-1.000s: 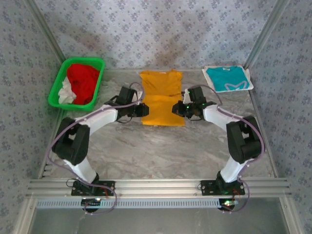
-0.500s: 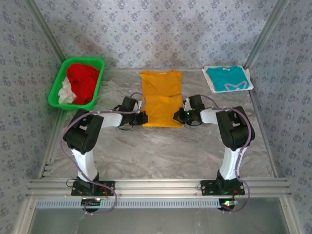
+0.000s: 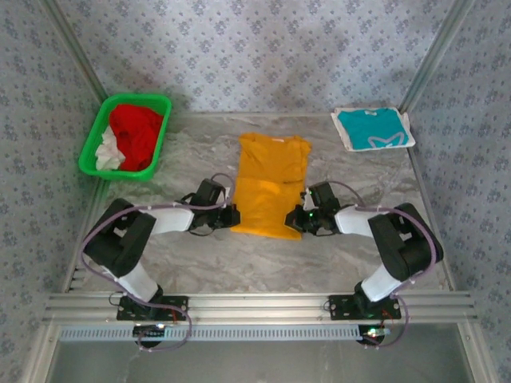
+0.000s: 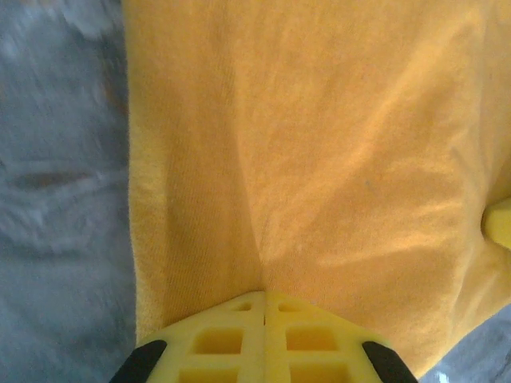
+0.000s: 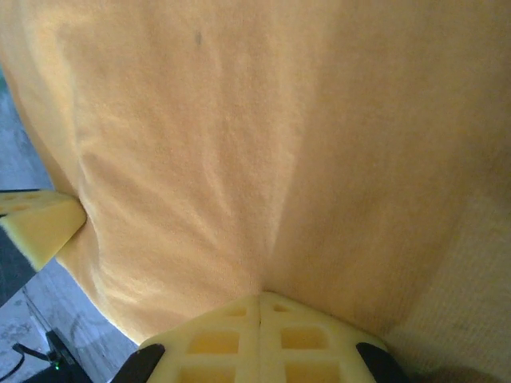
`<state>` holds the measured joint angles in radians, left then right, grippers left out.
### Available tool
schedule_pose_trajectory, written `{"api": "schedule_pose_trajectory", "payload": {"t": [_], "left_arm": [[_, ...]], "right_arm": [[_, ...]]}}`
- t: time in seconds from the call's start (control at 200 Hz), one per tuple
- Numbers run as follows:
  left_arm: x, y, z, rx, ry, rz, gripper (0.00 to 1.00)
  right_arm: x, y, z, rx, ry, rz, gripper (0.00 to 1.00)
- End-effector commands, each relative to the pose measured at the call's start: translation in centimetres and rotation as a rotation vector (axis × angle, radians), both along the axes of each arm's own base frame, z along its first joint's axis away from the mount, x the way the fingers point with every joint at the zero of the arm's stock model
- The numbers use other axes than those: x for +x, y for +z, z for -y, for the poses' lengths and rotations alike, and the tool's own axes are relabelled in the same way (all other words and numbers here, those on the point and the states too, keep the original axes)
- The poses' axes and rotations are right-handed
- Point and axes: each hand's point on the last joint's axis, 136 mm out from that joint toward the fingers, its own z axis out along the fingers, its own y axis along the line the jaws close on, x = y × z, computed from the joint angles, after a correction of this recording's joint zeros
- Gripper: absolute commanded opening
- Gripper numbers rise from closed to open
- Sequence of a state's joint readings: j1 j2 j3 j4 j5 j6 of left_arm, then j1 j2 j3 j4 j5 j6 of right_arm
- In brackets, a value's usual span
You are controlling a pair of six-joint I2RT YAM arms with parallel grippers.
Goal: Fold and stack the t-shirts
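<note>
The yellow-orange t-shirt (image 3: 270, 179) lies lengthwise in the middle of the table, neck toward the back. My left gripper (image 3: 234, 215) is shut on its near left edge and my right gripper (image 3: 297, 219) on its near right edge. In the left wrist view the yellow jaws (image 4: 265, 294) meet on a pinch of the orange cloth (image 4: 319, 144). The right wrist view shows the same: jaws (image 5: 260, 297) closed on a crease of the cloth (image 5: 239, 120). The teal t-shirt (image 3: 371, 128) with its white mark lies folded at the back right.
A green plastic basket (image 3: 137, 98) with red and white cloth in it stands at the back left. Patterned walls close in the back and both sides. The metal rail with the arm bases (image 3: 255, 305) runs along the near edge.
Both grippers have moved toward the near edge and dragged the yellow-orange t-shirt with them. The left gripper has closed fully on the cloth. Both arms have folded back.
</note>
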<state>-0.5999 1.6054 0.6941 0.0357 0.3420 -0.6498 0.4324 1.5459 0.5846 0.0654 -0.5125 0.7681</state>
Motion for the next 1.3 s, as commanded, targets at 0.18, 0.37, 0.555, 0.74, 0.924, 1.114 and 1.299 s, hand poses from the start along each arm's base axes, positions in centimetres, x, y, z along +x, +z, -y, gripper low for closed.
{"api": "schedule_pose_trajectory", "payload": {"t": [0.18,0.37,0.555,0.74,0.924,1.114,1.299], "left_arm": [[1.4,7.6,-2.3,0.067,0.081,0.097,0.21],[-1.8,10.2,-5.0,0.021,0.135,0.122,0.39],[-5.9,6.7,-6.2,-0.061,0.151,0.009,0.59],[-6.9,4.0,-5.0,-0.086,0.121,-0.075,0.6],[-6.5,2.8,-3.5,-0.08,0.082,-0.082,0.6],[-5.4,2.5,-2.4,-0.087,0.059,-0.08,0.58],[-4.5,2.1,-1.9,-0.077,0.055,-0.072,0.57]], "right_arm": [[1.8,5.8,0.5,-0.037,-0.003,0.09,0.0],[-1.6,6.1,3.3,-0.103,-0.036,0.085,0.18],[-4.8,4.4,5.2,-0.063,-0.094,0.006,0.44],[-4.8,3.3,4.3,-0.017,-0.077,-0.016,0.5],[-4.8,2.4,3.2,-0.016,-0.045,-0.051,0.5],[-5.1,1.7,3.1,-0.021,-0.054,-0.06,0.5],[-5.1,1.4,2.9,-0.03,-0.058,-0.069,0.5]]}}
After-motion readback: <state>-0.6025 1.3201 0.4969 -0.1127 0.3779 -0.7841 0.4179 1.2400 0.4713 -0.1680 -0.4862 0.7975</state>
